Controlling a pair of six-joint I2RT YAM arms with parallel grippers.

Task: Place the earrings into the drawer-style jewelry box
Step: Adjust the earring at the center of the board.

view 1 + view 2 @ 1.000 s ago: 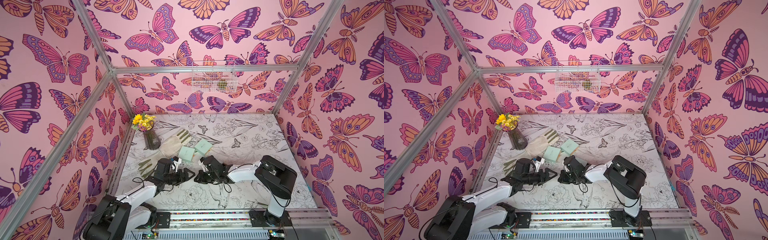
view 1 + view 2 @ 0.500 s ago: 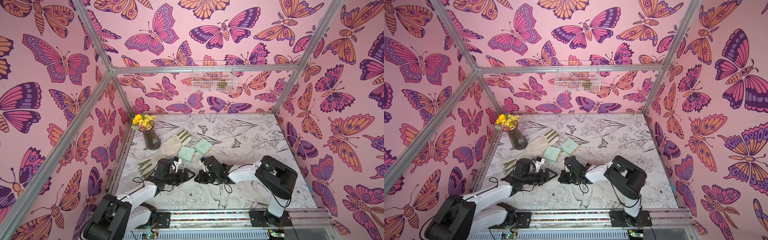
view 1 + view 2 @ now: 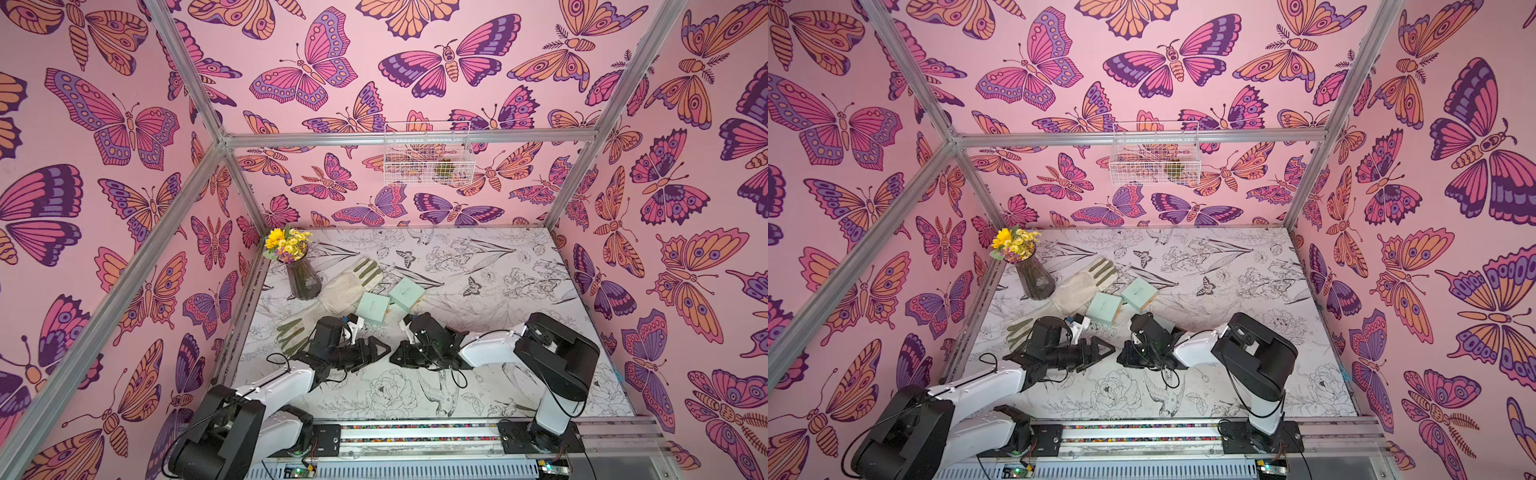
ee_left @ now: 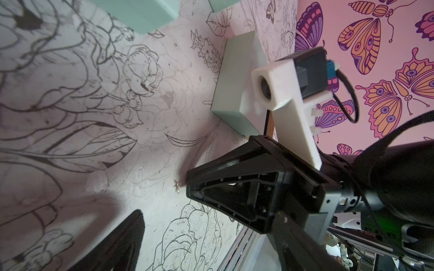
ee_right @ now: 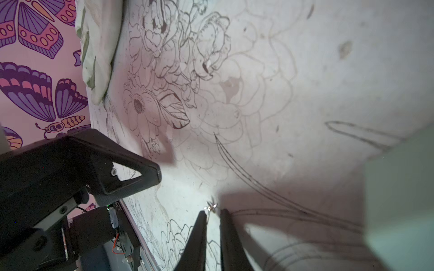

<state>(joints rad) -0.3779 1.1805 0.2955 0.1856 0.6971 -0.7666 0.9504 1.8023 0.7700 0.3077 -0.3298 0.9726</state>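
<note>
Found the small star-shaped earring (image 5: 212,206) lying on the bench (image 5: 305,70), right at the tips of the right tool (image 5: 213,220); noted that tool released, narrowly parted, grasping nothing; saw the left tool (image 3: 376,353) spread wide and empty, close by, pointing toward the right one; spotted a mint box piece (image 3: 373,308) and a second box piece (image 3: 406,293) just beyond both tools, beside a pale glove (image 3: 345,286); could not make out the drawer.

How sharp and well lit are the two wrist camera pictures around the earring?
Right wrist view: the earring glints, fairly sharp, on a shadow's edge just ahead of the right gripper; the mint box at the frame edge is blurred. Left wrist view: the earring is tiny but sharp in even light, with a soft shadow nearby.
</note>
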